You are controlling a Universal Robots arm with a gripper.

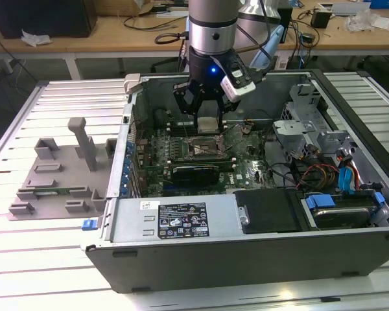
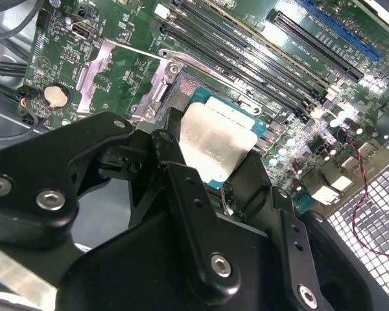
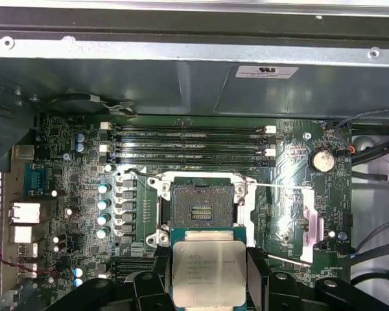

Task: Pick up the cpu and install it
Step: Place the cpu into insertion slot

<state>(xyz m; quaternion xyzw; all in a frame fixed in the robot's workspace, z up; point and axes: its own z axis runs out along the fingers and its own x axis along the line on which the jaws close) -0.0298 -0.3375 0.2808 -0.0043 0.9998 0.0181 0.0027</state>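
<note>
Pincer [image 1: 206,124] first: mine hangs in the upper middle of the exterior view, inside the open case [image 1: 246,256]. Its 2 fingers [image 3: 157,285] are drawn in on the cpu [image 3: 204,272], 1 on each opposite edge. I hold the chip flat, silver top up, and in the second wrist view a pale pad of mine lies over that top.

The cpu is clear of the board and not seated. In the first wrist view it overlaps the near edge of the socket [image 3: 198,210], whose dark contact field lies bare just beyond it. The socket's metal lid [image 3: 308,223] is folded open beside it.

Past the socket run 4 memory slots [image 3: 188,144], and a coin cell [image 3: 322,160] sits near the lid. All of it is on the green motherboard [image 1: 249,170] on the case floor.

Toward the exterior view's right, red, orange and black cables [image 1: 351,176] run through the drive bay. At the exterior view's left, right beside the case, a grey fixture [image 1: 55,178] with upright blocks lies on the slatted table [image 1: 13,278].
</note>
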